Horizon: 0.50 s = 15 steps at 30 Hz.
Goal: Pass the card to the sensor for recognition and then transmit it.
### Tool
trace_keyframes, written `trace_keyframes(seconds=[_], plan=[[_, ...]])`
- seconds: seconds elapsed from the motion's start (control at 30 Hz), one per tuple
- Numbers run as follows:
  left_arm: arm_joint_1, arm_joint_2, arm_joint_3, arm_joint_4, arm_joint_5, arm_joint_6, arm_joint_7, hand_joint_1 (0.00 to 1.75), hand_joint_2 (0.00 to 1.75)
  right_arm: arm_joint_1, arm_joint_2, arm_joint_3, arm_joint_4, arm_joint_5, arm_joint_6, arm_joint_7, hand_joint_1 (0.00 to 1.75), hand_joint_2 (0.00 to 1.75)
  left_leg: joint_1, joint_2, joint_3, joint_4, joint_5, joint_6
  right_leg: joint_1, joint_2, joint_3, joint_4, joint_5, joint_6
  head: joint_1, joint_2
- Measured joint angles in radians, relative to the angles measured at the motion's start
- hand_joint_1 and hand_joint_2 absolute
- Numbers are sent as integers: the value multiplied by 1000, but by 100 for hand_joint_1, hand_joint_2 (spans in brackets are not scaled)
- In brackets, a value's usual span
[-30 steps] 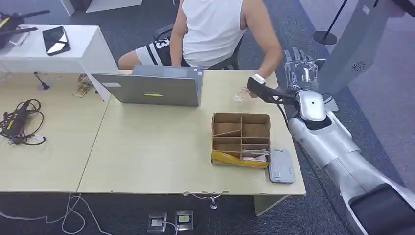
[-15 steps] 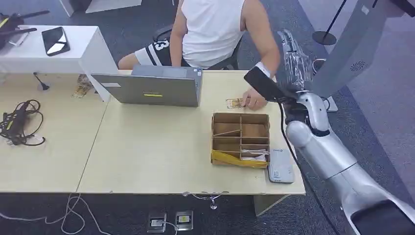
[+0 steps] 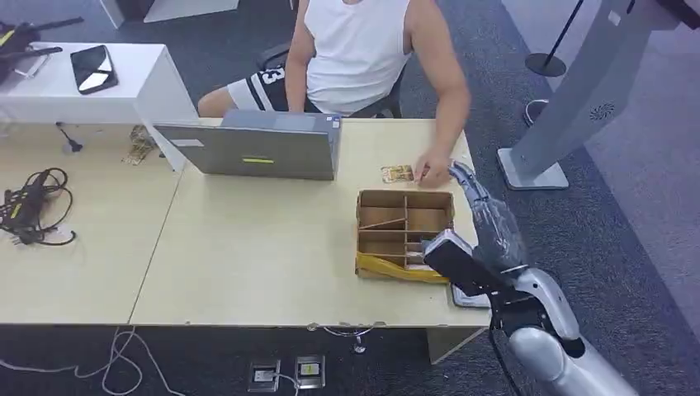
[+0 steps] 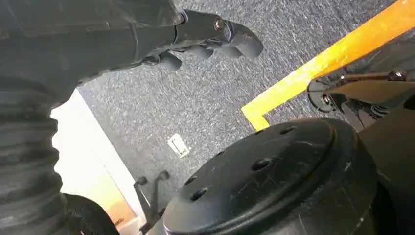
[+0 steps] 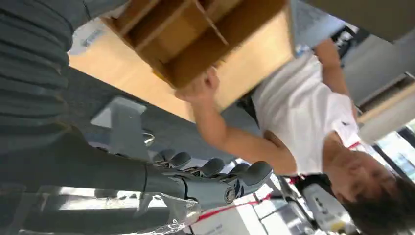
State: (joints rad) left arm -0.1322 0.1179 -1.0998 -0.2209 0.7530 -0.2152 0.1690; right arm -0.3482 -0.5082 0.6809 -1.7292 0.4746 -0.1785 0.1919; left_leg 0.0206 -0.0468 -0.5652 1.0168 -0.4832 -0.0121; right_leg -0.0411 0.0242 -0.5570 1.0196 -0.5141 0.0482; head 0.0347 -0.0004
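Your card lies flat on the table, small, yellowish, print unreadable, person's hand touching it. Right hand empty, fingers extended; left hand open, empty.

you'll see the card lying flat on the worktop, just beyond your right hand's fingers; the grey sensor sits just below them.

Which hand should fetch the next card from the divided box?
Right, most likely. The right hand hovers empty by the brown cardboard divided box on the light wooden table, near the grey card sensor. The left hand hangs low over grey carpet beside the table.
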Motion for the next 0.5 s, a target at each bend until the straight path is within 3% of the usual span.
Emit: trace_keyframes(seconds=[0.37,0.5], plan=[[-1,-1,0,0,0,0,0,0,175,121,-40,-40,-6,302,183,161,0,175,0,1,0,0,0,0,0,0,0,0,0,0,0,0],[-2,-2,0,0,0,0,0,0,175,125,-39,-40,13,394,205,198,0,175,0,1,0,0,0,0,0,0,0,0,0,0,0,0]])
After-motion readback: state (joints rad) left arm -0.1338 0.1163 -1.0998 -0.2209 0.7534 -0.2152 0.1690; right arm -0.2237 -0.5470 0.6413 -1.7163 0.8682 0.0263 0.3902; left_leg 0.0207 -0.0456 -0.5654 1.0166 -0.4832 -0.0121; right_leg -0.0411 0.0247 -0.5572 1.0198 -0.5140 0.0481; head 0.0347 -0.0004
